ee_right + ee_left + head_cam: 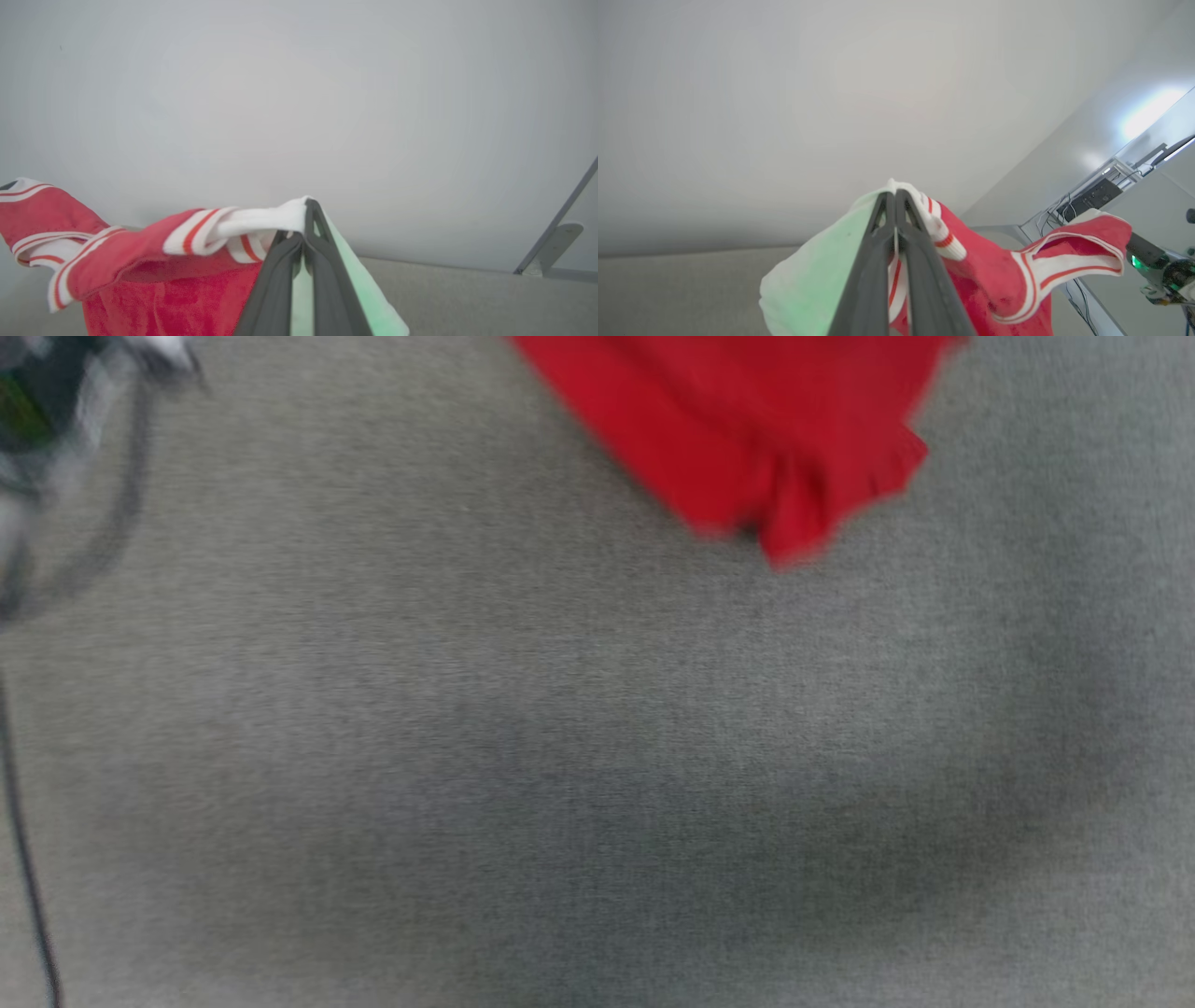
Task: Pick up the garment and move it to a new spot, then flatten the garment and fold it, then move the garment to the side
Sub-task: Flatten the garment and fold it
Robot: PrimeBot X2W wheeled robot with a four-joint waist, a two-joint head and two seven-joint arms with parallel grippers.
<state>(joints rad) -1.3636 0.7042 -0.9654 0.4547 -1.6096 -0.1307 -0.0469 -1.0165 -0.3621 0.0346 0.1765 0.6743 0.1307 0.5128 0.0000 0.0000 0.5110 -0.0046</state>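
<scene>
Clearly, you have the garment (985, 280) strung up between both arms. In the left wrist view its red body sags below and to the right of the fingers, and the white-and-red striped trim curls open further right. The left gripper (895, 196) is clamped on a white sleeve, jaws pressed together with cloth pinched at the tips, and the sleeve fabric beside them glows pale green.

From the right wrist you see the same from the other end. The right gripper (310, 205) is closed tight on the other white sleeve, and the garment (154, 289) droops away to the left, striped bands running along its upper edge.

Your head view is badly blurred. The garment (747, 429) shows there as a red hem with a ruffled corner at the top, over the grey carpet (560, 756); whether it touches the carpet you cannot tell. A dark cable (28, 877) runs down the left edge.

Behind the cloth stands a plain pale wall (784, 93), and a grey metal leg (551, 247) slants at the far right of the right wrist view.
</scene>
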